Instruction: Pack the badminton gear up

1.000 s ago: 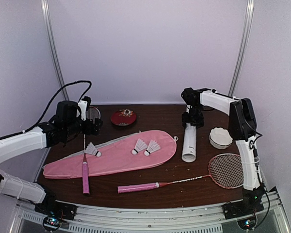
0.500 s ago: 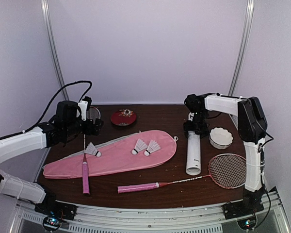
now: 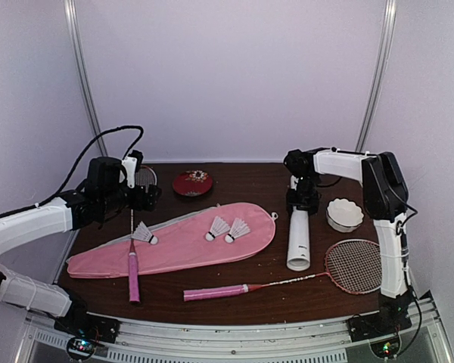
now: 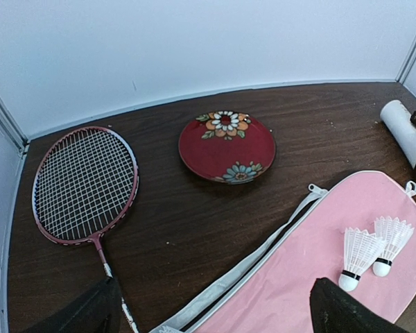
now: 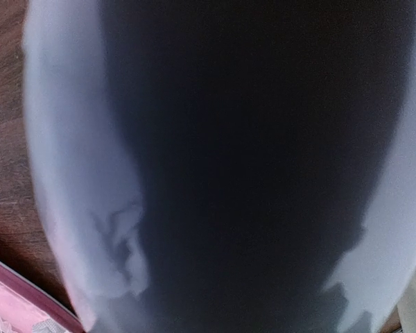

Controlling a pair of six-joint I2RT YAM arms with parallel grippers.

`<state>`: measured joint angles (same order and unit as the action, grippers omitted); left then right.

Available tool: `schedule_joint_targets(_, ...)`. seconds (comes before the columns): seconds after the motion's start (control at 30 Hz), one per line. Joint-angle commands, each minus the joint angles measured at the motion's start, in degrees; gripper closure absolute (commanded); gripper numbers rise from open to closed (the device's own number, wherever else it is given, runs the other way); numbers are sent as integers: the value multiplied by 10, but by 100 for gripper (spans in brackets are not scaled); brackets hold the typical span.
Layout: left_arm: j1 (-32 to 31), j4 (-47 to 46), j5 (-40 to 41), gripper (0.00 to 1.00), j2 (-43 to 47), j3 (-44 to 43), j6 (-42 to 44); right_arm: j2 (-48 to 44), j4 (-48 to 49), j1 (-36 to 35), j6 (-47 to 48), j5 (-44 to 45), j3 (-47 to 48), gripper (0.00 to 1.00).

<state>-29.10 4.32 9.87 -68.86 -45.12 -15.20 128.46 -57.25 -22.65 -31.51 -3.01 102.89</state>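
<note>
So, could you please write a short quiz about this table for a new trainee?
1. Which gripper is on the far end of the long white tube?
2. True or false: the dark red round flowered dish lies on the pink racket-shaped fabric bag.
3. Fill in: ___ white feather shuttlecocks are in the top view.
Key: 1. the right gripper; 2. false, it lies on the table beyond the bag; 3. three.

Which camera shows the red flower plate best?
The left wrist camera: the plate is close and its flowers are clear. The top camera shows it small and far. The right wrist camera misses it.
</note>
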Motion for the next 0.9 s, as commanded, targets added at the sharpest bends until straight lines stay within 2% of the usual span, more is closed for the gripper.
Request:
schedule_joint_targets(0.0,-4,-18,1,2,-5,-17,-10,-39,9,5,-5,9,4,46)
schedule_joint_targets(0.17,-3,-19,-10,2,6,-21,-18,-116,15,8,19,-6,34,49)
schedule_joint_targets(0.33,-4,-15,-30,2,25,-33,-22,-231,66,0,82,-53,8,47)
schedule_joint_targets(0.57,-3,-50,-164,2,67,-31,-6,-430,205,-88,230,-57,-132,45)
schedule_joint_targets(0.73,-11,-146,-307,2,101,-10,-35,-518,223,-162,336,-48,-207,46)
schedule_joint_targets(0.87,-51,-198,-344,2,127,0,-24,-621,312,-234,406,-29,-333,45)
